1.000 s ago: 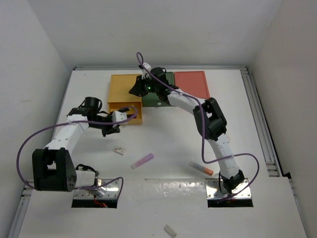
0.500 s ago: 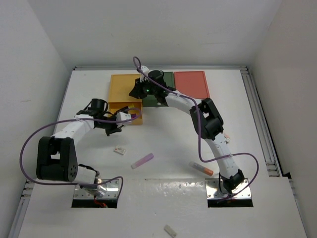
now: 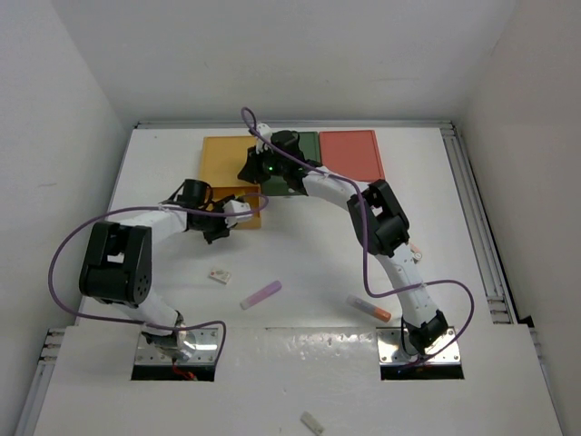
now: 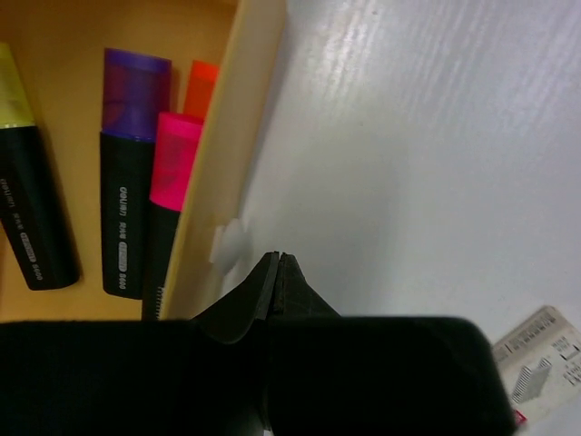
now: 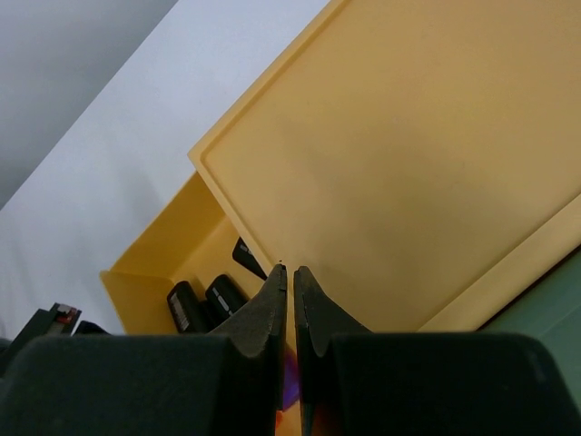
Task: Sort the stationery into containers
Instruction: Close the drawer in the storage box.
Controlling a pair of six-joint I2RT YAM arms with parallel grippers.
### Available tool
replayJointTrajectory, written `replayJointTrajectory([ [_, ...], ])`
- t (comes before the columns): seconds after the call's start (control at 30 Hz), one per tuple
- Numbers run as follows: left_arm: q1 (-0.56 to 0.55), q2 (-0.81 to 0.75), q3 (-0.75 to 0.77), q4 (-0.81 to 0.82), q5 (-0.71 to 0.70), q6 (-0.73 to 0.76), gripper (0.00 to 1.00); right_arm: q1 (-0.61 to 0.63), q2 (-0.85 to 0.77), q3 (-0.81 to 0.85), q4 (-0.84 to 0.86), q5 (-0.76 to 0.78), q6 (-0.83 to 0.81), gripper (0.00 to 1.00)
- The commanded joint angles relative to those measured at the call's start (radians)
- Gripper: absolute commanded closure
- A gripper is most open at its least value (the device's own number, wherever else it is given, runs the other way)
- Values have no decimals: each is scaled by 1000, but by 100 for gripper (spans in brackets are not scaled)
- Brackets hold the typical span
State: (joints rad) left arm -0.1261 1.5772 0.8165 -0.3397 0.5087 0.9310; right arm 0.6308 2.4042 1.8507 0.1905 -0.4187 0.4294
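Okay, yellow drawer [image 4: 227, 154]: light, stiff, I'd judge; push it shut.
Left gripper [image 4: 277, 261]: closed, empty, beside knob.
Right gripper [image 5: 290, 271]: closed, over drawer.

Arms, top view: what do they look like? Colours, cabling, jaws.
Left arm and right arm match: white links, black joint housings. A purple cable loops loosely along each, base to wrist. Bases sit on shiny metal plates. A green light glows at the right wrist. Jaws are matte black, tapering to thin tips.
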Motion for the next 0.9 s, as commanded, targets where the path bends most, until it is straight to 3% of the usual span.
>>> replayJointTrajectory([
  [0.0,-9,21,39,82,-25,-57,96,3,13,-2,20,-3,-21,95],
  [0.87,-6,87,125,180,-38,-43,97,-2,35,5,-25,-48,-11,99],
])
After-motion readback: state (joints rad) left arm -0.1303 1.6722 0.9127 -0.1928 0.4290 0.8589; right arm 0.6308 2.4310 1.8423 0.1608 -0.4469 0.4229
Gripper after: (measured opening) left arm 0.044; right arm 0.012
